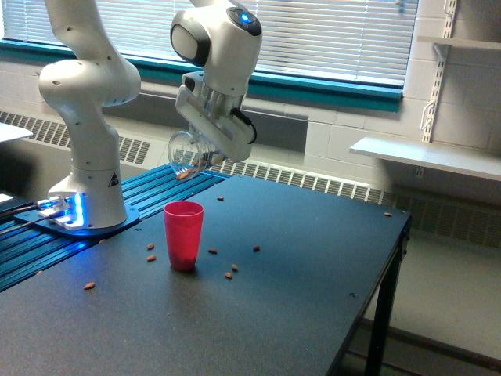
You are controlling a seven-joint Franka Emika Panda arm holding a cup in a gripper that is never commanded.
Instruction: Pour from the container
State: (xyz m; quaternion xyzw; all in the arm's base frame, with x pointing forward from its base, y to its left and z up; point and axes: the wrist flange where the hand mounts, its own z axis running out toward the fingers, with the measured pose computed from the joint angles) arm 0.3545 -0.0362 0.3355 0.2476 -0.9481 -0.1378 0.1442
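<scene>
A white robot arm holds a small clear jar [186,156] tipped well over on its side in the air, above and slightly behind an upright red cup [184,234] on a dark table [297,298]. The gripper [210,153] is closed around the jar, a few brown nuts showing at the jar's lower edge. This looks like mid-pour; the next move calls for keeping the mouth over the cup, since loose nuts [232,272] already lie scattered around it.
</scene>
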